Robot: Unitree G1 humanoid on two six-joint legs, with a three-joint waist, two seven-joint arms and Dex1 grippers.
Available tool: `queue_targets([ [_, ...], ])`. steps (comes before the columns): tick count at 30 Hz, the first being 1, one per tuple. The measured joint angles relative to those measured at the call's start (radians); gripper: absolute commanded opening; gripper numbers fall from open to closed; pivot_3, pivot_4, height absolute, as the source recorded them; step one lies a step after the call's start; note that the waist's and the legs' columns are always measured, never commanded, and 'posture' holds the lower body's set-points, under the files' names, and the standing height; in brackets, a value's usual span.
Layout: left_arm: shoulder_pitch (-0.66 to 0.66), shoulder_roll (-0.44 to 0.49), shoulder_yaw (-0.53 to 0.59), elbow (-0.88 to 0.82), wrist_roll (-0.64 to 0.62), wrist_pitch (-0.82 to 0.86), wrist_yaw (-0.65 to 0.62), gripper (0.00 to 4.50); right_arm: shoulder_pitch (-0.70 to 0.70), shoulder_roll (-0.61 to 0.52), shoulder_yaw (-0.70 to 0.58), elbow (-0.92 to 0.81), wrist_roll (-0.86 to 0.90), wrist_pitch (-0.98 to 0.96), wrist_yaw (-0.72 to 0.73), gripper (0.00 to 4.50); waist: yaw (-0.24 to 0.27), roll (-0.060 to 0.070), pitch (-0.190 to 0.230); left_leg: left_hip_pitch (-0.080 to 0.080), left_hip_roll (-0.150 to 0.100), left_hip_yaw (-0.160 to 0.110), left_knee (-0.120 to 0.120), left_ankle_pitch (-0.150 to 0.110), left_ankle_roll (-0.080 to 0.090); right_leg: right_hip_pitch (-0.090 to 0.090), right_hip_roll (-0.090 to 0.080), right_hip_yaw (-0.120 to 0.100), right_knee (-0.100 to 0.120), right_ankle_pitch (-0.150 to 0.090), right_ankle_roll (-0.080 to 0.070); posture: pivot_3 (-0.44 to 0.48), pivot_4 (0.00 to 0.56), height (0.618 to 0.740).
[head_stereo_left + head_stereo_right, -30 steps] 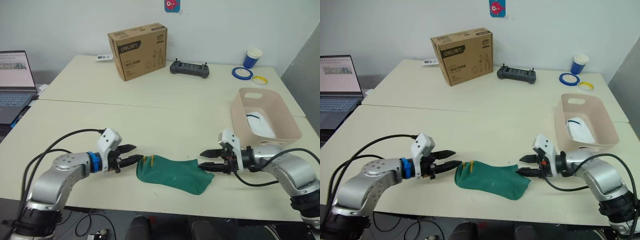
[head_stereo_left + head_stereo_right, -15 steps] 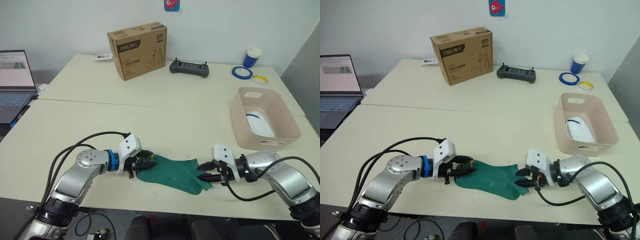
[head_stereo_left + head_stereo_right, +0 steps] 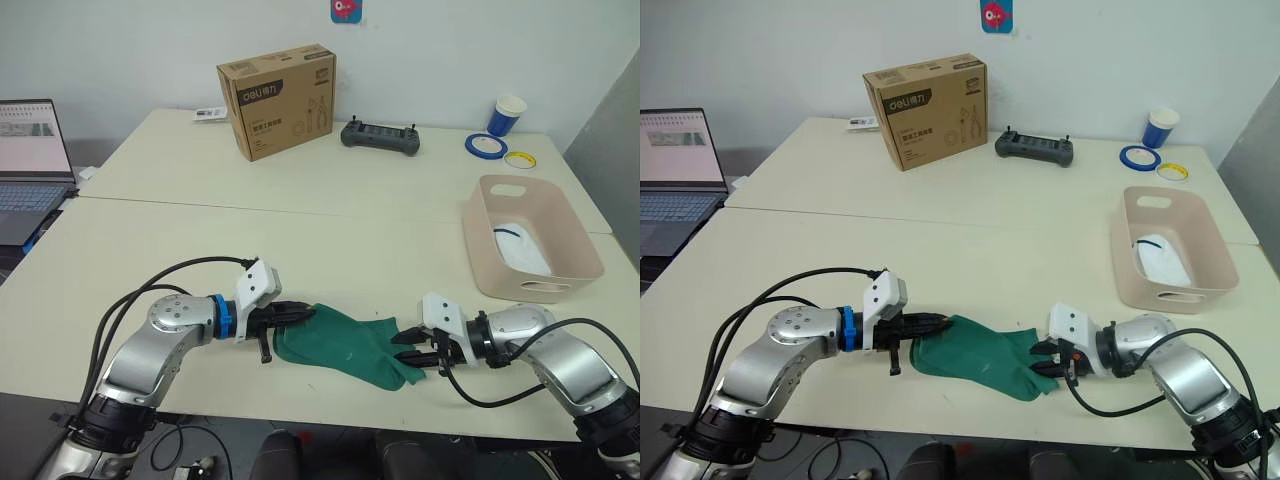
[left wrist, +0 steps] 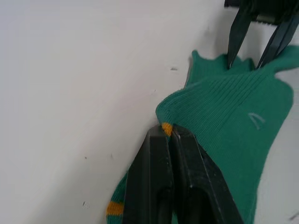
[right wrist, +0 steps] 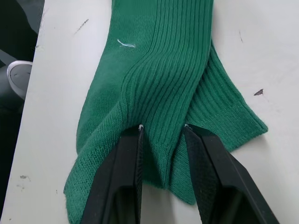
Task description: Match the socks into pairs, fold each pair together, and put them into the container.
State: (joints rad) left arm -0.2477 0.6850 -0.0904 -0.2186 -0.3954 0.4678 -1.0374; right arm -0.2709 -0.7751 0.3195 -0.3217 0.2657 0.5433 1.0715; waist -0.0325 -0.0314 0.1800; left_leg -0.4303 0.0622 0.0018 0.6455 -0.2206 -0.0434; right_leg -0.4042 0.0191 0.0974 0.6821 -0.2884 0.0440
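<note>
Socks (image 3: 345, 343), dark green pair w/ yellow toe marks, lay stacked near front edge of tabletop (image 3: 330, 240), btwn both grippers. Left gripper (image 3: 296, 314) had jaws clenched on toe end, lifting it slightly. Right gripper (image 3: 405, 347) at cuff end, jaws parted, tips pressing into fabric, a fold bunched btwn them. Pink basin (image 3: 575, 243) sat well apart on robot's right, white sock (image 3: 520, 247) inside.

Head stereo overlooks table (image 3: 330, 230), wrist views close-up
</note>
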Motion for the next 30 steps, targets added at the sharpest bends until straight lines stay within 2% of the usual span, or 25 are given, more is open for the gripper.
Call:
queue_targets([
  [7, 0.026, 0.007, 0.008, -0.014, -0.005, 0.009, 0.000, 0.04, 0.000, 0.000, 0.018, 0.012, -0.023, -0.016, 0.004, 1.48, 0.000, 0.000, 0.000, 0.000, 0.000, 0.000, 0.000, 0.000, 0.000, 0.000, 0.000, 0.000, 0.000, 0.000, 0.000, 0.000, 0.150, 0.740],
  [10, 0.026, 0.007, 0.008, -0.015, -0.005, 0.009, 0.001, 0.00, 0.000, 0.000, 0.018, 0.014, -0.022, -0.020, 0.007, 0.94, 0.000, 0.000, 0.000, 0.000, 0.000, 0.000, 0.000, 0.000, 0.000, 0.000, 0.000, 0.000, 0.000, 0.000, 0.000, 0.000, 0.150, 0.740],
  [12, 0.026, 0.007, 0.008, -0.015, -0.005, 0.009, 0.001, 0.00, 0.000, 0.000, 0.017, 0.015, -0.022, -0.022, 0.014, 0.20, 0.001, 0.000, 0.000, 0.000, 0.000, 0.000, 0.000, 0.000, 0.000, 0.000, 0.000, 0.000, 0.000, 0.000, 0.000, 0.000, 0.150, 0.740],
  [13, 0.026, 0.007, 0.008, -0.015, -0.005, 0.009, 0.001, 0.00, 0.000, -0.001, 0.017, 0.016, -0.021, -0.024, 0.016, 0.01, 0.001, 0.000, 0.000, 0.000, 0.000, 0.000, 0.000, 0.000, 0.000, 0.000, 0.000, 0.000, 0.000, 0.000, 0.000, 0.000, 0.150, 0.740],
  [18, 0.031, 0.009, 0.014, -0.019, -0.014, 0.010, 0.001, 0.00, -0.005, -0.014, 0.012, 0.017, -0.008, -0.024, 0.036, 0.01, 0.001, 0.000, 0.000, 0.000, 0.000, 0.000, 0.000, 0.000, 0.000, 0.000, 0.000, 0.000, 0.000, 0.000, 0.000, 0.000, 0.150, 0.740],
  [22, 0.072, 0.033, 0.048, -0.071, -0.056, 0.055, 0.006, 0.00, -0.019, -0.048, -0.038, 0.007, 0.030, -0.004, 0.063, 0.01, 0.000, 0.000, 0.000, 0.000, 0.000, 0.000, 0.000, 0.000, 0.000, 0.000, 0.000, 0.000, 0.000, 0.000, 0.000, 0.000, 0.150, 0.740],
  [30, 0.313, 0.094, 0.242, -0.370, -0.293, 0.286, 0.087, 0.00, -0.010, -0.167, -0.162, -0.162, 0.224, 0.167, 0.131, 0.01, 0.000, 0.000, 0.000, 0.000, 0.001, 0.000, 0.000, 0.000, 0.000, 0.000, -0.001, -0.001, 0.001, 0.000, 0.000, 0.000, 0.150, 0.740],
])
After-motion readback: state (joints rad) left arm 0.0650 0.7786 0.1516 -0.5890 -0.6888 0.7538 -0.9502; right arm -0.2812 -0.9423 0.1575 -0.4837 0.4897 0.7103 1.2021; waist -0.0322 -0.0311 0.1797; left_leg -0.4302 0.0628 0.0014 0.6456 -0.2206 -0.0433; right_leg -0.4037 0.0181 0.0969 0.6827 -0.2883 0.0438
